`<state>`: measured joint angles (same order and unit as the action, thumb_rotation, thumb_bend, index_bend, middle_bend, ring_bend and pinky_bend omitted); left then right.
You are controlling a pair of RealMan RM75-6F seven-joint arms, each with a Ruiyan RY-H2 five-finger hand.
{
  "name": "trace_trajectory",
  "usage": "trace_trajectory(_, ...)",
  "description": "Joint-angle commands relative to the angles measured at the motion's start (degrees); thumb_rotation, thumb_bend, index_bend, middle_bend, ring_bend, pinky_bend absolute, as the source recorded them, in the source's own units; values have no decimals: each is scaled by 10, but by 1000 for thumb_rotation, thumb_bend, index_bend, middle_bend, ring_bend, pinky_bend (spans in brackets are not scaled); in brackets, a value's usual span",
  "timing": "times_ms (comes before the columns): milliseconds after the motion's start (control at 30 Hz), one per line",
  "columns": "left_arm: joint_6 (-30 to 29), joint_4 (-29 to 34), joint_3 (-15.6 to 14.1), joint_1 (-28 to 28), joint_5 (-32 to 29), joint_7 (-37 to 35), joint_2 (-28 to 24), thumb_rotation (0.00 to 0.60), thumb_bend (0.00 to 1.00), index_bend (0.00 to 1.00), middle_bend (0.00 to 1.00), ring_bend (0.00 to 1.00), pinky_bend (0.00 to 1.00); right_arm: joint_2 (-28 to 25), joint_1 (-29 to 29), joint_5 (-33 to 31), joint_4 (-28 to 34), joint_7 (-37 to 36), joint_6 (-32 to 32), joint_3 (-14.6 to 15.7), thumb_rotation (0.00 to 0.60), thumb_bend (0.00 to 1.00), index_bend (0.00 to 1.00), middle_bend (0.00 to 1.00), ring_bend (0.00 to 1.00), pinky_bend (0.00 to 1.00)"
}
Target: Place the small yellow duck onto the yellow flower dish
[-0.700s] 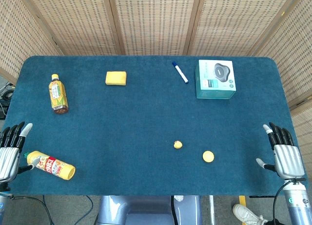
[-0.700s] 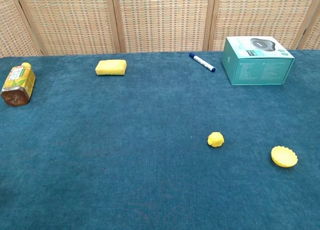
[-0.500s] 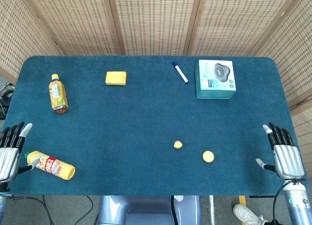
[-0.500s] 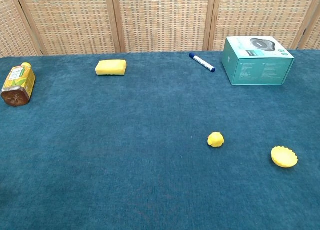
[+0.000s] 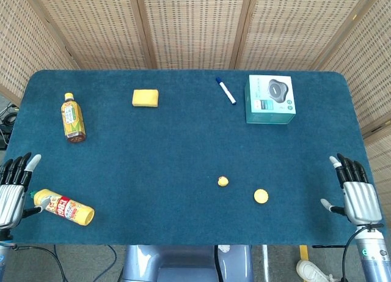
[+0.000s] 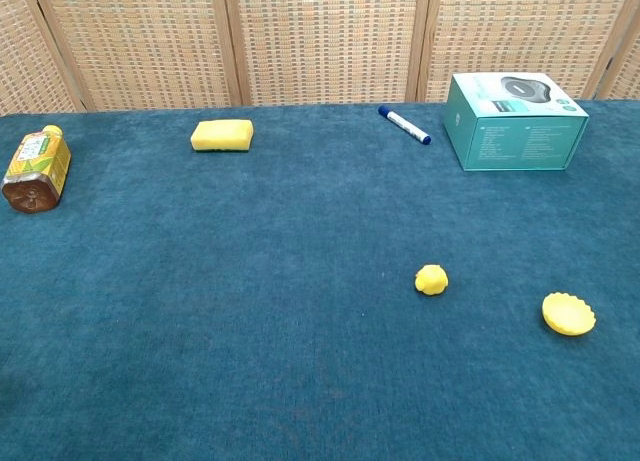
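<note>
Nothing on the table has moved since the earlier frames; both hands hold their places. Left hand (image 5: pixel 11 190) at the near-left edge and right hand (image 5: pixel 356 191) at the near-right edge are empty, fingers apart. Small yellow duck (image 5: pixel 223 181) sits on the blue cloth (image 5: pixel 183 147), just left of the yellow flower dish (image 5: pixel 261 196), not touching it.

Two cameras, one bench (image 5: pixel 183 141)

Head view looks steeply down from 6 o'clock; chest view sits lower and nearer, facing 12 o'clock. Both share the bench's middle and far edge.
</note>
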<state>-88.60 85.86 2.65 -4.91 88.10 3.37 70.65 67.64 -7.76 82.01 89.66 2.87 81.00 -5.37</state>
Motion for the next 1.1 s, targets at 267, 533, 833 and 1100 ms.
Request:
trace_trajectory(267, 0, 1, 0, 0, 0, 0, -1, 600, 82, 0, 0, 0, 0, 0, 0, 2, -1, 0, -1, 2, 600, 0, 18, 0, 0, 0)
trace_trajectory(533, 0, 3, 0, 1, 0, 1, -2, 600, 85, 0, 0, 0, 0, 5, -1, 14, 0, -18, 6, 1, 600, 0, 123, 0, 0, 0)
trace_trajectory(833, -4, 4, 4, 1, -5, -1, -3, 600, 82, 0, 0, 0, 0, 20, -40, 37, 42, 2, -13, -18, 600, 0, 261, 0, 0, 44)
trace_trajectory(1100, -1, 2, 3, 1, -5, -4, -3, 600, 85, 0, 0, 0, 0, 65, -117, -27, 105, 103, -109, -57, 600, 0, 287, 0, 0, 44)
